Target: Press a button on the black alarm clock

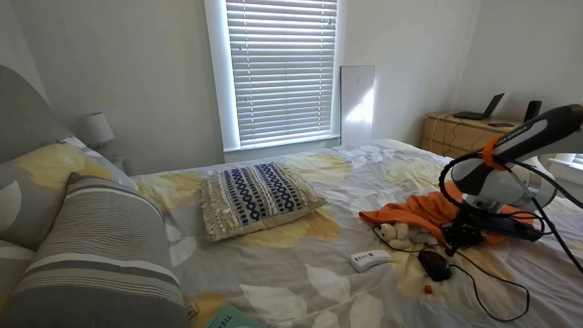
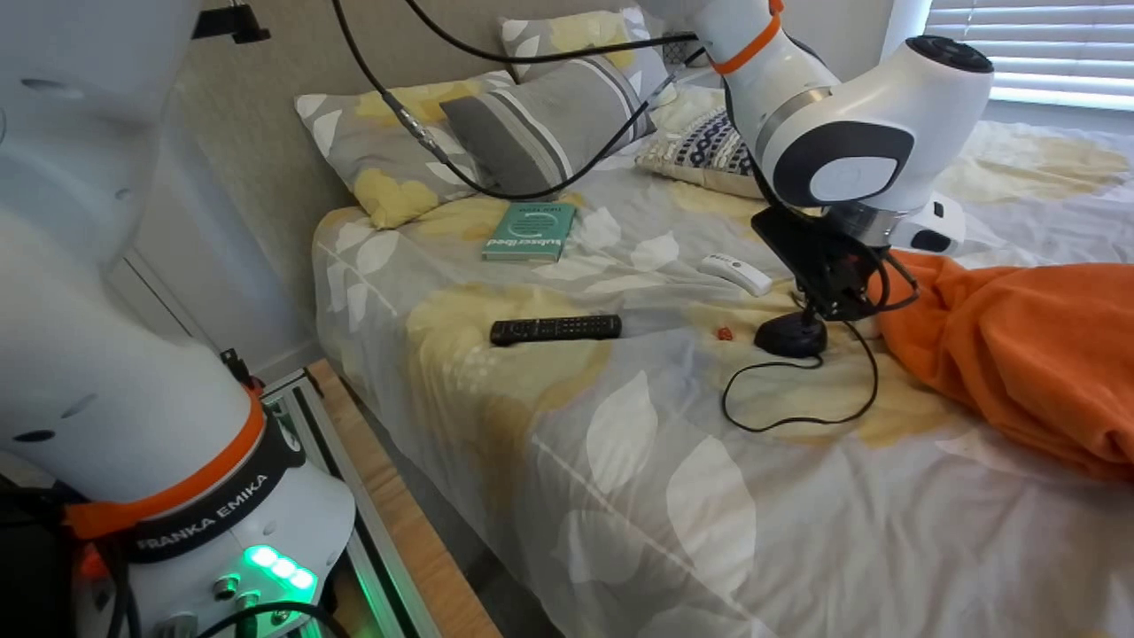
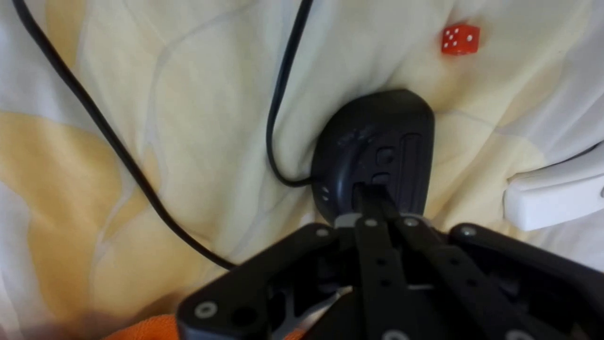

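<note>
Robotiq gripper [image 3: 375, 191] points down, its fingers together, tips over the button face of the black alarm clock [image 3: 337, 146]; touching or just above, cannot tell. Clock lies on the bed [image 2: 824, 532]. In the wrist view its long axis runs mostly top to bottom, straight edge to the right, rounded side left, where the black cord [image 3: 282, 80] exits; lower end partly hidden by the gripper. Panda arm [image 2: 837, 159] reaches over the bed, wrist bent downward. Red die [image 3: 460, 39] near the clock; white remote [image 1: 370, 259] a little farther. Orange cloth [image 2: 1019, 328] partly covers a white plush toy [image 1: 401, 231]. Black remote [image 2: 555, 330] and teal book [image 2: 530, 232] lie well apart from the clock.
</note>
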